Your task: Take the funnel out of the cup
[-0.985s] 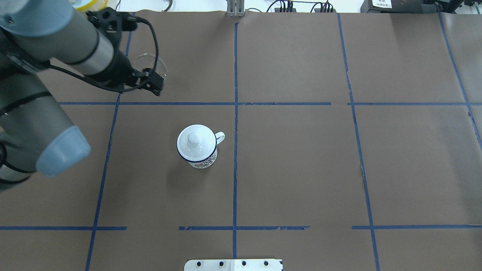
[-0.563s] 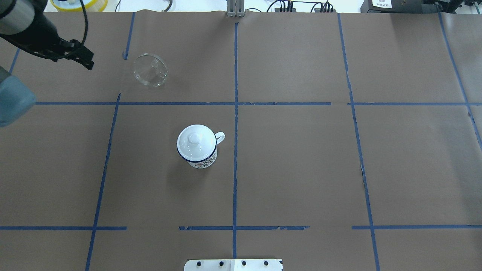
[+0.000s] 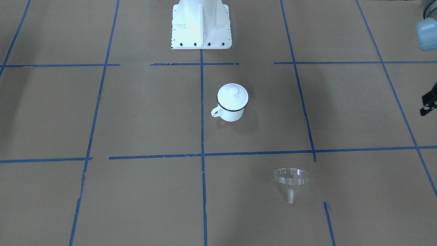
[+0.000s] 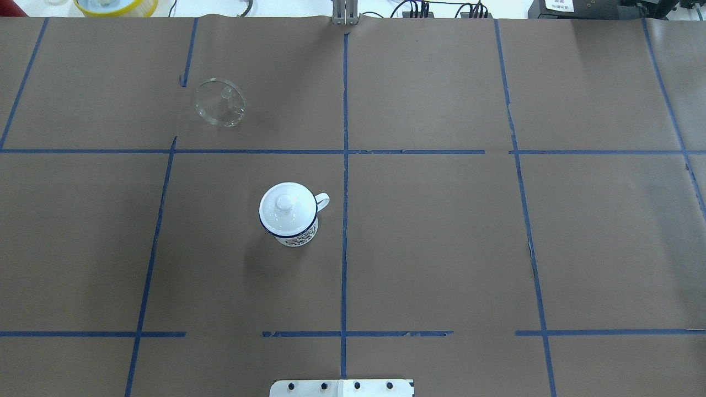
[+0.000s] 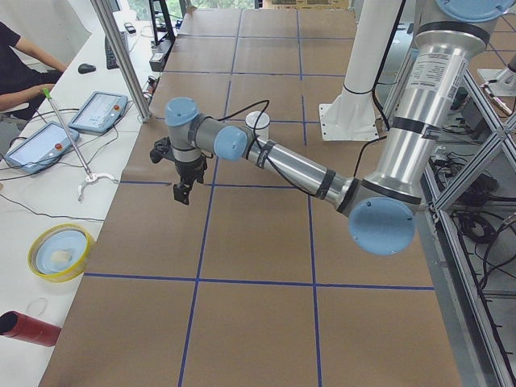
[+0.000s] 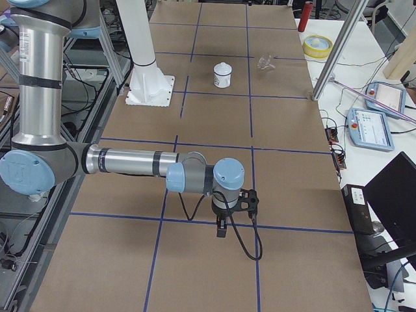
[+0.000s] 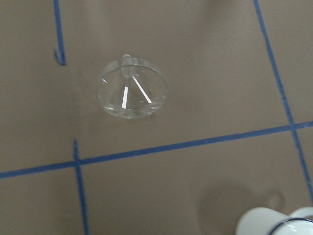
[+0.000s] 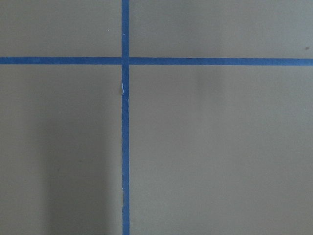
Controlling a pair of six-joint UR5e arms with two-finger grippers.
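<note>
The clear funnel (image 4: 220,102) lies tilted on the brown paper at the far left, apart from the cup; it also shows in the front view (image 3: 291,182) and the left wrist view (image 7: 132,89). The white cup (image 4: 288,216) with a dark blue rim stands near the middle, with a white knobbed lid (image 4: 284,204) on it. My left gripper (image 3: 428,102) is cut off at the front view's edge, well away from the funnel; it is open. My right gripper (image 6: 222,227) hangs over bare paper far from both, and I cannot tell its state.
Blue tape lines (image 4: 345,165) divide the paper into squares. The white robot base (image 3: 200,24) stands at the near edge. A yellow-rimmed dish (image 4: 116,5) and cables lie past the far edge. A metal post (image 6: 338,52) stands near the funnel's corner.
My left arm has drawn back from the funnel to the left and left the overhead view. The funnel stays on the paper. The cup has not moved.
</note>
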